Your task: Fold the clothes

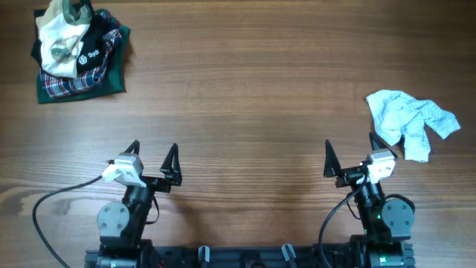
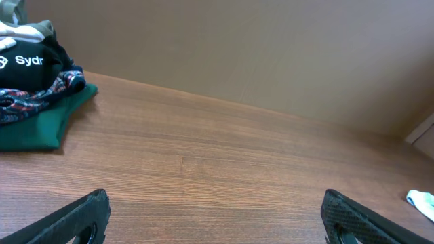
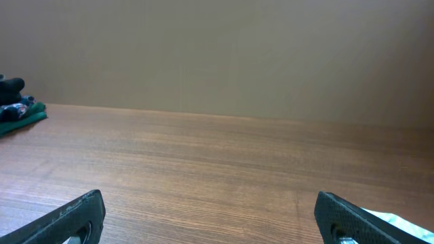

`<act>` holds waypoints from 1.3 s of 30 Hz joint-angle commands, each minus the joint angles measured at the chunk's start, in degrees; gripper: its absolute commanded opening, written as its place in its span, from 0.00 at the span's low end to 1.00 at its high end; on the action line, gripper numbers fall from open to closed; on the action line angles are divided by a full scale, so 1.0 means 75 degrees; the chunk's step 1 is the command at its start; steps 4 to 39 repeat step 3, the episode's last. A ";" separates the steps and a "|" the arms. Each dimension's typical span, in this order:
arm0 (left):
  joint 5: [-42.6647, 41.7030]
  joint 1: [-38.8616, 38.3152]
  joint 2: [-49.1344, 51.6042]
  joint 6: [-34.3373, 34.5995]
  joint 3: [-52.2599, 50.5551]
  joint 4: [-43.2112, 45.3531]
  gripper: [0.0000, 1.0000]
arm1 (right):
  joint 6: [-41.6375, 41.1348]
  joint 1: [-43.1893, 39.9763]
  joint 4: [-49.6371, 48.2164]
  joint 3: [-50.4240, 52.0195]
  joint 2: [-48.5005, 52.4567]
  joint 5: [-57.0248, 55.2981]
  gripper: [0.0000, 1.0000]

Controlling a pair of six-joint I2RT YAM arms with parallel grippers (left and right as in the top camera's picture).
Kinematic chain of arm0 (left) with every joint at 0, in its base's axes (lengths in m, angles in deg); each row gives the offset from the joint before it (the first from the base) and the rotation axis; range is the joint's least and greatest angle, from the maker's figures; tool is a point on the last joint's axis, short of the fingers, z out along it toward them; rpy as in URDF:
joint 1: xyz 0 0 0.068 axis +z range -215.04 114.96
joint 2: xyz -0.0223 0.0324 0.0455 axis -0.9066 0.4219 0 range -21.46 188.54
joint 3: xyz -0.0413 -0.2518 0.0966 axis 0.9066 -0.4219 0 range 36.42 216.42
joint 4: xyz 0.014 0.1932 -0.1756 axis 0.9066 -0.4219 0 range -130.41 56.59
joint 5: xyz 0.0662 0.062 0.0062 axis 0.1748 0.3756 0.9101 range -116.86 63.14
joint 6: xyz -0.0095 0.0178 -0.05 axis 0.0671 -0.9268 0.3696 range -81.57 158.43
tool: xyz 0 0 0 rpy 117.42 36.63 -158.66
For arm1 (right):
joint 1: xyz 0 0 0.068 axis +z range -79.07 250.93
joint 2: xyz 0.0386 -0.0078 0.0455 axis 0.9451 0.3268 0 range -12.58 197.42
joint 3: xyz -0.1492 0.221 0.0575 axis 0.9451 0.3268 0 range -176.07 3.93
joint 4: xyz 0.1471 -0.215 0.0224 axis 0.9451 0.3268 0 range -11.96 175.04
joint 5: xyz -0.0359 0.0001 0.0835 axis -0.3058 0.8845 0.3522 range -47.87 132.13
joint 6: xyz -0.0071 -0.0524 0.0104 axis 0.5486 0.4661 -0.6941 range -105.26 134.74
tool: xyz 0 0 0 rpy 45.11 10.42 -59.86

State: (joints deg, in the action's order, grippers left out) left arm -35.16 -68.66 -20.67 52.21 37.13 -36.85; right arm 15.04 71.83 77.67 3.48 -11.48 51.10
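Observation:
A crumpled light blue garment (image 1: 410, 121) lies at the right edge of the table, just beyond my right gripper (image 1: 350, 157); a sliver of it shows in the right wrist view (image 3: 400, 221) and the left wrist view (image 2: 422, 200). A pile of clothes (image 1: 76, 50) in green, plaid, black and cream sits at the far left corner, also in the left wrist view (image 2: 37, 88) and small in the right wrist view (image 3: 17, 107). My left gripper (image 1: 154, 158) is open and empty near the front edge. My right gripper is open and empty too.
The wooden table (image 1: 245, 97) spans the whole view. A plain wall (image 3: 224, 54) rises behind its far edge. Both arm bases and cables sit at the front edge.

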 commanded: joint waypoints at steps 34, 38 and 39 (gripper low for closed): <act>-0.0114 0.0055 -0.0055 -0.0157 -0.0052 -0.0003 1.00 | -0.0044 -0.0067 -0.0055 0.0020 -0.0119 -0.0015 1.00; -0.0114 0.0055 -0.0055 -0.0157 -0.0052 -0.0003 1.00 | -0.0044 -0.0067 -0.0055 0.0020 -0.0119 -0.0015 1.00; -0.0114 0.0055 -0.0055 -0.0157 -0.0052 -0.0003 1.00 | -0.0044 -0.0067 -0.0055 0.0020 -0.0119 -0.0015 1.00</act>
